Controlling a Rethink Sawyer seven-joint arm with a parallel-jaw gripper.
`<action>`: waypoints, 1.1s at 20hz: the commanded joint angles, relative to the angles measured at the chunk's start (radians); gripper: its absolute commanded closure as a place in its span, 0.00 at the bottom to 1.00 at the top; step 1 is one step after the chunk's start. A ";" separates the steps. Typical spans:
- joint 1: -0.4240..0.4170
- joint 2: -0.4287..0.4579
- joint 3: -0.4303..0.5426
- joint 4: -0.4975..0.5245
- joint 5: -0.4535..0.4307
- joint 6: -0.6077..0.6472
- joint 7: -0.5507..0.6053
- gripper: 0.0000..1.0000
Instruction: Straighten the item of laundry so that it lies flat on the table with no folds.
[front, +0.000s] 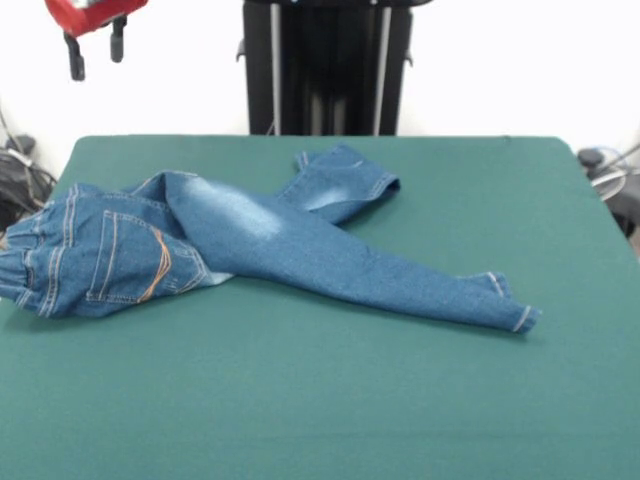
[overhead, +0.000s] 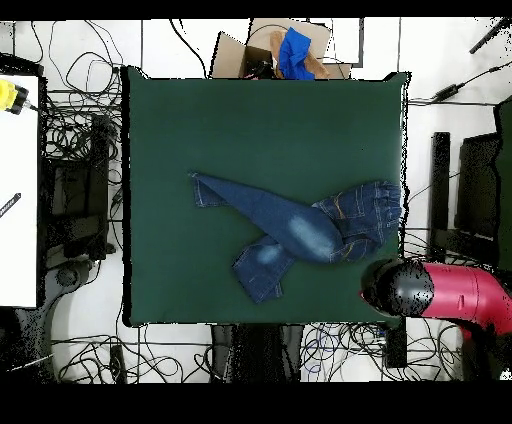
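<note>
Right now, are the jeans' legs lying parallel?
No. One leg of the jeans crosses over the other, making an X on the table.

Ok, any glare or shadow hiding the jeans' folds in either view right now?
Front view: even light, no glare; the jeans cast only a thin soft shadow on the table, and the crossed legs read clearly. Overhead view: the jeans look darker, with fold detail harder to read at the waistband by the table's edge.

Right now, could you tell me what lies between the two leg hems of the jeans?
Only bare table, clearest in the overhead view; the jeans legs cross further up.
</note>
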 joint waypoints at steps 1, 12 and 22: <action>-0.014 0.060 -0.010 0.142 0.005 -0.136 0.116 0.00; 0.061 0.202 -0.008 0.248 0.146 -0.548 0.301 0.00; -0.004 0.398 0.012 0.094 0.118 -0.620 0.161 0.00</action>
